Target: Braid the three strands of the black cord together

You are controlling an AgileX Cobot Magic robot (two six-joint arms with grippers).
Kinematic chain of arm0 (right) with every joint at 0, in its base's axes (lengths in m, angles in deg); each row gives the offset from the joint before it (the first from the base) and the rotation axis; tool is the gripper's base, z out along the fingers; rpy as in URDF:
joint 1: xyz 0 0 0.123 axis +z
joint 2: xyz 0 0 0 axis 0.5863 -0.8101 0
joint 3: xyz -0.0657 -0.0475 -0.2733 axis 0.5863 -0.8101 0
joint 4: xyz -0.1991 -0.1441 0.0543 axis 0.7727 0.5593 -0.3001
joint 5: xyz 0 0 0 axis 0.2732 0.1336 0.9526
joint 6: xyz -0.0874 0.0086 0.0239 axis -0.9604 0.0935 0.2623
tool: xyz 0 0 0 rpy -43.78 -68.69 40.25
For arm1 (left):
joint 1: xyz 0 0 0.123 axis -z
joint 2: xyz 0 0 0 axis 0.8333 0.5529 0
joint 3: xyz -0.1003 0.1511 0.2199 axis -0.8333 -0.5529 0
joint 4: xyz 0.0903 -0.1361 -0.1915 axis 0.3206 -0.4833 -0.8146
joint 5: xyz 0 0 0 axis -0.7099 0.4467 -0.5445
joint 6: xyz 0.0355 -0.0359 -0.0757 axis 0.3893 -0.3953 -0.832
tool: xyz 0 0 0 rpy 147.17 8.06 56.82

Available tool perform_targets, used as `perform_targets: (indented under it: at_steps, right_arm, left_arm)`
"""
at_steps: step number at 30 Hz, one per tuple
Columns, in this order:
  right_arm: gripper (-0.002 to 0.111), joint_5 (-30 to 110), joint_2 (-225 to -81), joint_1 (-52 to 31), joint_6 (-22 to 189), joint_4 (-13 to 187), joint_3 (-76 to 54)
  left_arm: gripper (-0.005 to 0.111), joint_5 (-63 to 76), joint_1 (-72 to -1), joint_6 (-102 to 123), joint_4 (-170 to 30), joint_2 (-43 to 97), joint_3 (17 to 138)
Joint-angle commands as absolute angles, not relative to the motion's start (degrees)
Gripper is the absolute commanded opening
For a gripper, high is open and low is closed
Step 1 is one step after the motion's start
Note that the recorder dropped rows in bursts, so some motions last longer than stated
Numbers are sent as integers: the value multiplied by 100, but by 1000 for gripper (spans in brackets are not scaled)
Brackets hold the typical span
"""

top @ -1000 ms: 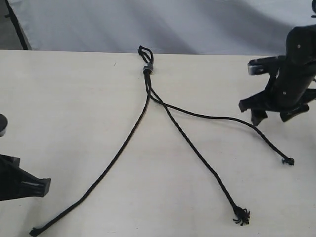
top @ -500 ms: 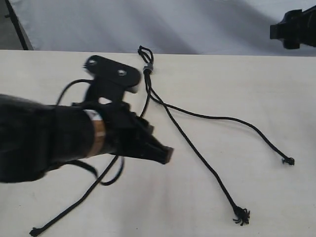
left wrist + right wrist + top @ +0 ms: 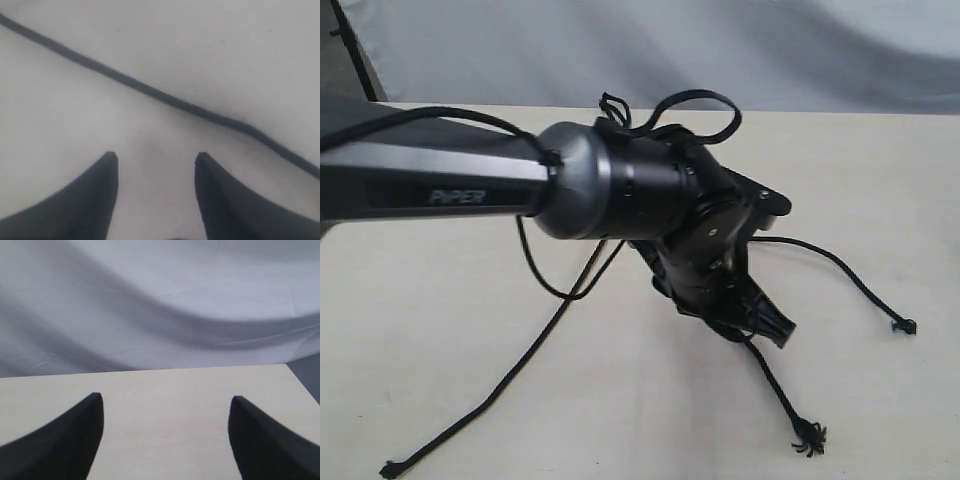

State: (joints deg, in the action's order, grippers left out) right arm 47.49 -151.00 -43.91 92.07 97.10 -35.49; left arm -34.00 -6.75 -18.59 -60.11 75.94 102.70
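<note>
Exterior view: "PiPER" left arm (image 3: pixel 470 185) over black cord (image 3: pixel 612 106).
Cord loop top centre, strands (image 3: pixel 520 362) fanning lower left and right; left gripper (image 3: pixel 772 328) centre. Left wrist view: jaws spread, strand (image 3: pixel 165 99) beyond tips. Right wrist view: right gripper (image 3: pixel 165 397) spread, empty.

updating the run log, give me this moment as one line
left pincer: open, empty, over a strand | right pincer: open, empty, away from black cord | three strands: loose on table, unbraided

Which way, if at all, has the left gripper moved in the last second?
Yes. The left gripper swept right from the lower left of the table, across the left strand, to over the middle strand's middle stretch.
</note>
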Motion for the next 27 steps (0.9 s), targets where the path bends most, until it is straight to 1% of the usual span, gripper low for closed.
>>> perform_targets:
  at_steps: [1, 6, 13, 22, 27]
  right_arm:
    - [67, 4852, -15123, -4429, 9245, 9718, -3569]
    - [67, 4852, -15123, -4429, 9245, 9718, -3569]
    - [67, 4852, -15123, -4429, 9245, 9718, -3569]
    - [67, 4852, -15123, -4429, 9266, 9718, -3569]
    - [67, 4852, -15123, -4429, 9266, 9718, -3569]
  left_arm:
    - [47, -3927, -657, -1392, -6705, 8113, 11157]
    - [47, -4219, -657, -1392, -6916, 8586, 11734]
    - [47, -4390, -657, -1335, -7032, 9021, 12199]
    - [47, -4663, -657, -1320, -7155, 9260, 12482]
    - [46, -5356, -657, -998, -7155, 9269, 12482]
